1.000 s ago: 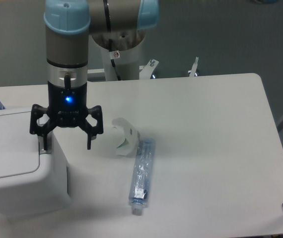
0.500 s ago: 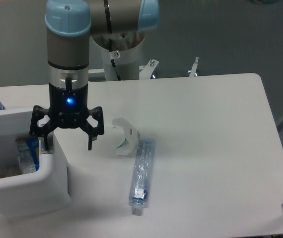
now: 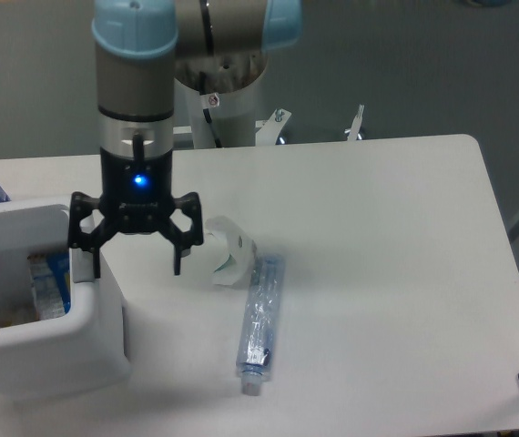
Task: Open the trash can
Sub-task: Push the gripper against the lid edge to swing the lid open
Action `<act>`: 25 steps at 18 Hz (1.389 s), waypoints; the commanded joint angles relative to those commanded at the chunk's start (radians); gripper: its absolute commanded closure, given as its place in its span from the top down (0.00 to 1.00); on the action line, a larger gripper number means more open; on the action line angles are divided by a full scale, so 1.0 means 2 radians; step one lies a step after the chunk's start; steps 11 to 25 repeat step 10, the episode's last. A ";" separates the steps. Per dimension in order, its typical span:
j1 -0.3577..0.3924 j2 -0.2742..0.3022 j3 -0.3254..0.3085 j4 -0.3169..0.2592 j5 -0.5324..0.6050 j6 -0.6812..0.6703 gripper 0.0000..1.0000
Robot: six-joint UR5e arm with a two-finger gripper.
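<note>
Trash can (image 3: 45,350) at your table's (image 3: 378,273) left edge stands open now (its lid lay flat a second ago), showing a blue carton (image 3: 48,284) whose print you can't read. Your gripper (image 3: 135,257) has shifted slightly right, fingers spread at the can's right rim, holding nothing. Rightward lie a white scrap (image 3: 228,250) and a plastic bottle (image 3: 259,323), label unreadable.

The scene was evenly, coolly lit from overhead, with a bluish cast. The white rectangular table (image 3: 378,273) was bright but not blown out. Soft shadows fell beside the boxy white plastic trash can (image 3: 50,350) and the crushed clear plastic bottle (image 3: 259,320). The whole view was slightly soft and grainy.
</note>
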 joint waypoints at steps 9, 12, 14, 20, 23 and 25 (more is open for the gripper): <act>0.068 0.030 -0.011 -0.137 0.103 0.303 1.00; 0.078 0.031 -0.012 -0.139 0.104 0.319 1.00; 0.078 0.031 -0.012 -0.139 0.104 0.319 1.00; 0.078 0.031 -0.012 -0.139 0.104 0.319 1.00; 0.078 0.031 -0.012 -0.139 0.104 0.319 1.00; 0.078 0.031 -0.012 -0.139 0.104 0.319 1.00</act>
